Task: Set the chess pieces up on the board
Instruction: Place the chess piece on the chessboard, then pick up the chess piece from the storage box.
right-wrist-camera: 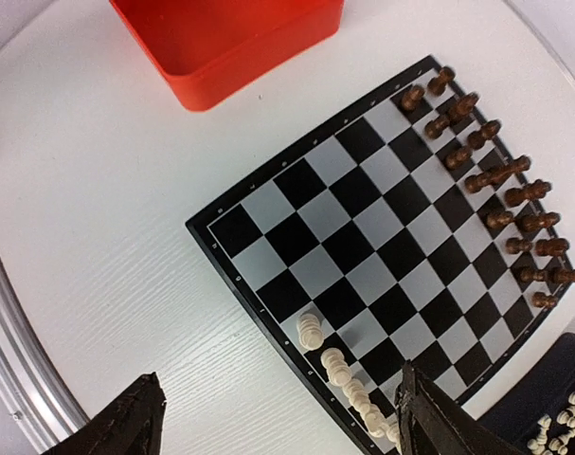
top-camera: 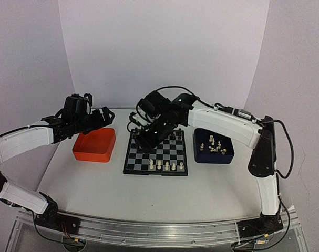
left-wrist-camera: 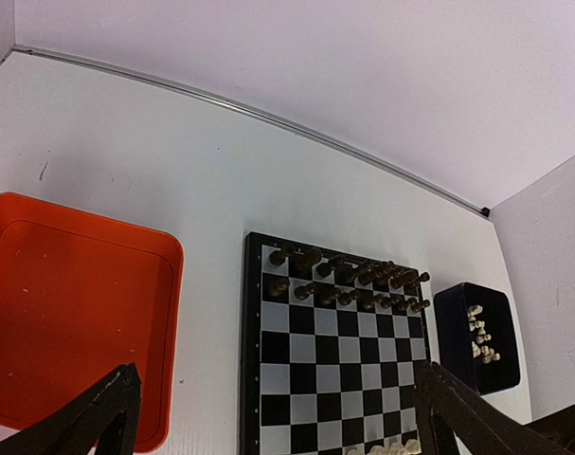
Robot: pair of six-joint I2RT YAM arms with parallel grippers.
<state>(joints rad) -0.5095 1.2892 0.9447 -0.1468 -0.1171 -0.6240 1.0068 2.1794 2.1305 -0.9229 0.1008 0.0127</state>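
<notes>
We see few cream chess pieces (right-wrist-camera: 334,365) on board (right-wrist-camera: 363,237) below open right hand (right-wrist-camera: 282,417); most lie in dark blue tray (top-camera: 214,159) right of it; left hand (left-wrist-camera: 282,417) open.

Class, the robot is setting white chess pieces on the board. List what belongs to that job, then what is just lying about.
Job: white pieces; board; blue tray, holding more white pieces.
Lying about: orange tray; black pieces, standing in two rows.

From above, the right arm (top-camera: 222,123) hides the far rows of the small black-and-pale checked chessboard (top-camera: 159,155). The left wrist view cuts off the orange plastic tray (left-wrist-camera: 69,303) at its left side. The tiny cream-white chess pieces (top-camera: 166,166) are too small to tell apart by kind.
</notes>
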